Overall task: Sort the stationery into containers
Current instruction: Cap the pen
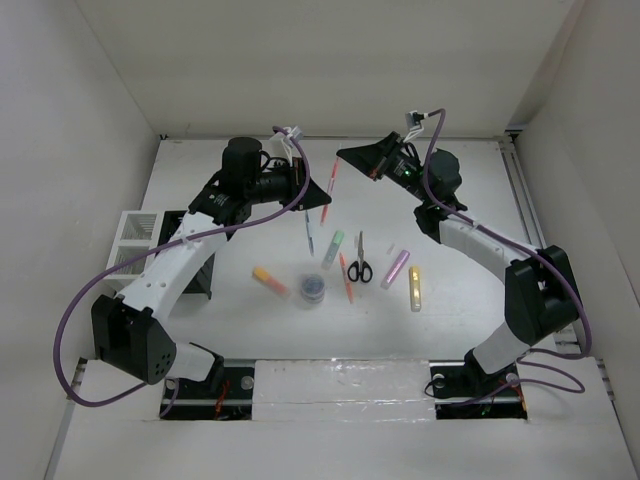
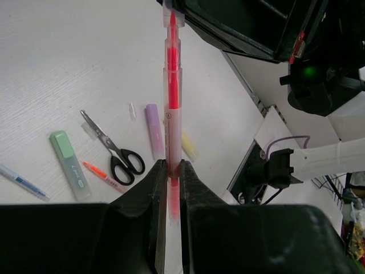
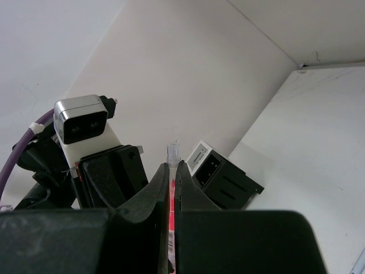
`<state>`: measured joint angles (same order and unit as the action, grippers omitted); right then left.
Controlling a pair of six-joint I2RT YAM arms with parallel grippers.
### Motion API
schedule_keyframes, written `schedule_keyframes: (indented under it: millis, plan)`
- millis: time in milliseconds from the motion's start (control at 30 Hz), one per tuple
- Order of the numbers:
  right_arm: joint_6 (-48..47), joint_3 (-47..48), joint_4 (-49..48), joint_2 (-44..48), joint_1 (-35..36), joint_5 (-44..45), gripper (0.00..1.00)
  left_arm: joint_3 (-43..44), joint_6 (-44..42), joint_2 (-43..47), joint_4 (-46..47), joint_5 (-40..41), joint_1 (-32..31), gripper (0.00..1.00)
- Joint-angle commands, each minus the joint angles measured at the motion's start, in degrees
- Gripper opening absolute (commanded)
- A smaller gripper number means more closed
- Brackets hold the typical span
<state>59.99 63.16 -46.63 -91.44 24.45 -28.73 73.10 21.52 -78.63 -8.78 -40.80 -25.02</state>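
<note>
Both grippers are shut on one thin red pen [image 1: 328,195], which is held in the air above the table. My left gripper [image 1: 326,192] [image 2: 173,165] clamps its barrel partway along. My right gripper [image 1: 342,155] [image 3: 172,165] clamps near its upper end, and the clear tip [image 3: 173,151] pokes past the jaws. Below lie a grey pen [image 1: 309,235], a green highlighter [image 1: 333,245], black-handled scissors [image 1: 360,262], an orange pen [image 1: 347,280], a pink highlighter [image 1: 396,268], a yellow highlighter [image 1: 414,288], an orange highlighter [image 1: 270,281] and a grey-blue tub [image 1: 312,287]. The black holder [image 1: 195,262] and white organiser [image 1: 135,240] stand at the left.
The left arm's forearm crosses in front of the black holder and hides part of it. A small clear cap [image 1: 391,248] lies beside the pink highlighter. White walls close in the table at the back and both sides.
</note>
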Motion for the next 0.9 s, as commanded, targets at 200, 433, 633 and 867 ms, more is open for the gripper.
schedule_keyframes:
  millis: [200,433,633,867]
  plan:
    - [-0.92,0.65,-3.38,1.0,0.87,-0.8,0.0,1.96,1.5,0.85,3.33,1.33,0.41,0.0]
    - [-0.92,1.36,-3.38,0.48,1.39,-0.8,0.0,3.19,4.23,-0.21,7.45,1.33,0.41,0.0]
    - [-0.92,1.88,-3.38,0.47,1.39,-0.8,0.0,3.89,7.13,-1.52,12.46,0.81,0.41,0.0]
    - [-2.85,1.88,-1.98,0.47,1.91,-0.8,0.0,5.9,10.74,-3.11,16.16,0.81,0.41,0.0]
